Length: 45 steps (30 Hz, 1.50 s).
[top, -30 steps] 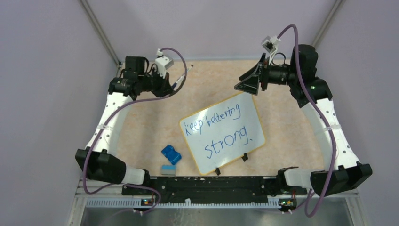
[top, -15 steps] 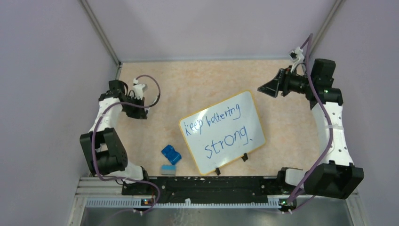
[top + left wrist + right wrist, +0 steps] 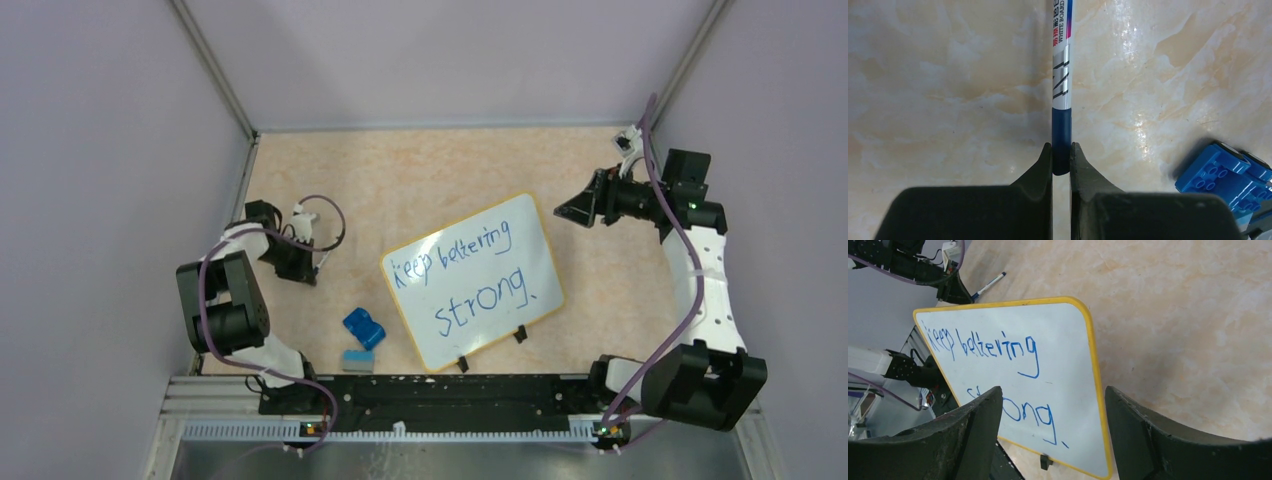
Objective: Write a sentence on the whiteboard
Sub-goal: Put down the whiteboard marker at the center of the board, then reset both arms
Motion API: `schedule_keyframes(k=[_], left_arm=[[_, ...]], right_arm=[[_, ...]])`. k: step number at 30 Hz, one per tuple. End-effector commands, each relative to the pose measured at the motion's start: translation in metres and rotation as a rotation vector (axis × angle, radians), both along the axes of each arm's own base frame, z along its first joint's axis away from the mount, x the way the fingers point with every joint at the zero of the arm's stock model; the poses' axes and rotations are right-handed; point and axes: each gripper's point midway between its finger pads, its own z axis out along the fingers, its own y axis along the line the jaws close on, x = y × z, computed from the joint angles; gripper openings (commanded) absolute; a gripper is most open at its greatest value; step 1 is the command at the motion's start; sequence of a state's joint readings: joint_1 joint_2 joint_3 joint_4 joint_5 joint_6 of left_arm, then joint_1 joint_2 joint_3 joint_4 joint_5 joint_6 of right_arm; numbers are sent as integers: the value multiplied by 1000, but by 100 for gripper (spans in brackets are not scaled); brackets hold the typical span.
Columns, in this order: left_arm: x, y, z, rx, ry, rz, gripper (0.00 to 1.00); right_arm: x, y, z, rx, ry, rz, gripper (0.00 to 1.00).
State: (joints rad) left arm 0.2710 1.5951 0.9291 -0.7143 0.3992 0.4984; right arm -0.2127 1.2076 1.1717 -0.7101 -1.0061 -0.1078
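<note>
A white rectangular whiteboard (image 3: 540, 262) with a thin yellow-orange rim and rounded corners lies flat on the table (image 3: 420, 170), a little right of centre and turned at a slant, with two small black clips (image 3: 520, 333) on its near edge. The sentence (image 3: 485, 298) is handwritten in blue marker on two lines, "keep bettering" above a larger "strong" that ends in a full stop. The table is beige and marbled, enclosed by pale lavender walls with metal posts in the far corners. A blue toy brick (image 3: 363, 327) and a small pale block (image 3: 357, 360) sit just left of the board's near corner. The left end effector (image 3: 1061, 150) is low over the table, left of the board and apart from it, pinching the dark blue end of a whiteboard marker (image 3: 1061, 75). The right end effector (image 3: 1052, 392) hangs beside the board's far right corner, fingers spread wide and holding nothing. Compared with half a second earlier, the left arm has folded lower and nearer, the right end effector has dropped slightly, and the board and writing are unchanged.
</note>
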Motion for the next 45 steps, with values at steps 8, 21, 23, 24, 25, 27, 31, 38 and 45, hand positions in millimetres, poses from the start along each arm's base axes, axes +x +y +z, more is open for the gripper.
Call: schedule_keyframes(k=[8, 21, 23, 24, 25, 27, 31, 38, 45], left_arm=[[-8, -1, -11, -17, 23, -22, 27], [5, -16, 37, -102, -61, -22, 86], [18, -21, 58, -140, -107, -26, 95], [24, -24, 69, -162, -126, -27, 98], [31, -27, 81, -188, -145, -26, 99], [44, -29, 103, -219, -178, -28, 99], [75, -29, 144, -250, -252, -34, 99], [131, -26, 216, -297, -394, -16, 99], [172, -8, 253, -258, -544, 91, 99]], right_arm=[[-5, 0, 12, -17, -79, 25, 73], [-13, -1, 7, -47, -85, 22, 74], [-11, -2, 9, -51, -88, 20, 74], [-9, -2, 10, -52, -90, 19, 74], [-6, -3, 12, -53, -93, 18, 74], [-1, -4, 19, -56, -106, 16, 76], [13, -7, 35, -65, -139, 10, 79], [44, -19, 71, -100, -202, -38, 80], [78, -60, 89, -117, -206, -155, 80]])
